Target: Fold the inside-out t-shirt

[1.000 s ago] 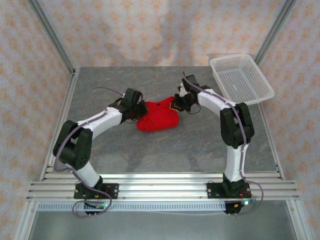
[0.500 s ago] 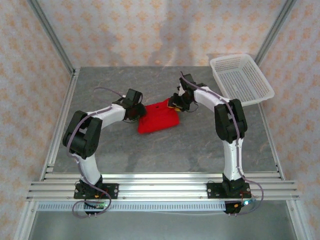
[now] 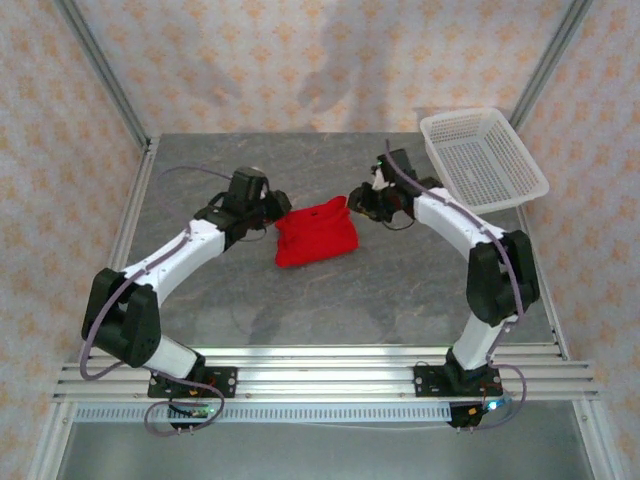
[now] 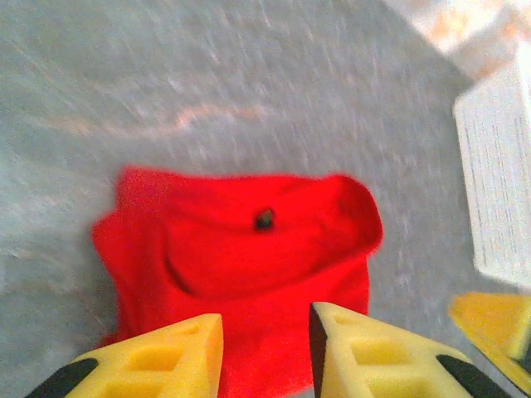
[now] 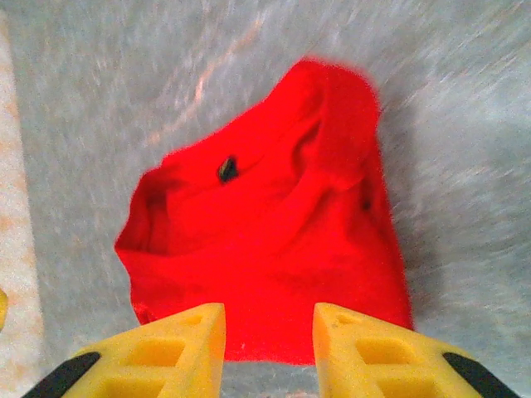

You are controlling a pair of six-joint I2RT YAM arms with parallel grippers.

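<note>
Top external: red t-shirt (image 3: 316,235) bundled mid-desk (image 3: 400,290). Left claw (image 3: 278,206) at its 9 o'clock, right claw (image 3: 356,200) at 2 o'clock. Both parted, empty, just beside cloth.

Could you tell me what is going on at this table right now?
Two robot arms are folding a red t-shirt, which lies as a compact, roughly folded bundle in the middle of the grey table. The left arm's fingers sit just off its left edge and the right arm's fingers just off its right edge. Both pairs stand apart with no cloth between them, so neither holds it. A white mesh basket stands at the far right corner.
</note>
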